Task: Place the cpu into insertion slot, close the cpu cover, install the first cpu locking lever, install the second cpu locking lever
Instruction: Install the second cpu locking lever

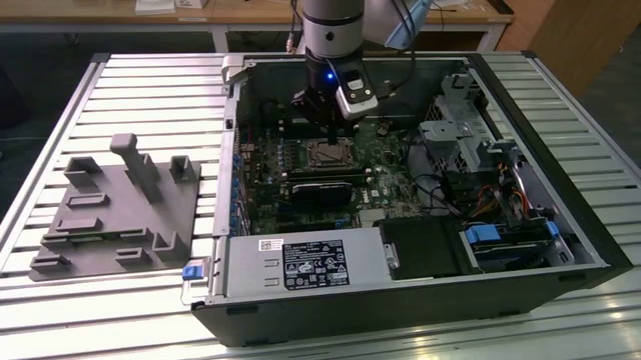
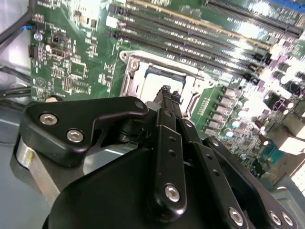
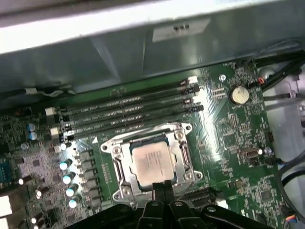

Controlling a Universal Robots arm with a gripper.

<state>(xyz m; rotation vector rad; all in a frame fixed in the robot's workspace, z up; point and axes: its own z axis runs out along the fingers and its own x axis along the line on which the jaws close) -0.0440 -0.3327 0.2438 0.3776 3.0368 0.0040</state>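
Tool (image 3: 159,187) pinched narrow, empty, at edge of cpu cover (image 3: 183,150), cpu (image 3: 151,161) seated in insertion slot (image 3: 125,174)

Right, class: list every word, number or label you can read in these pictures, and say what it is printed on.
None can be read.
White label on the power supply box: too small.
Sticker on the case wall: blurred.
Print on the cpu: too faint.
Markings on the circuit board: too small.
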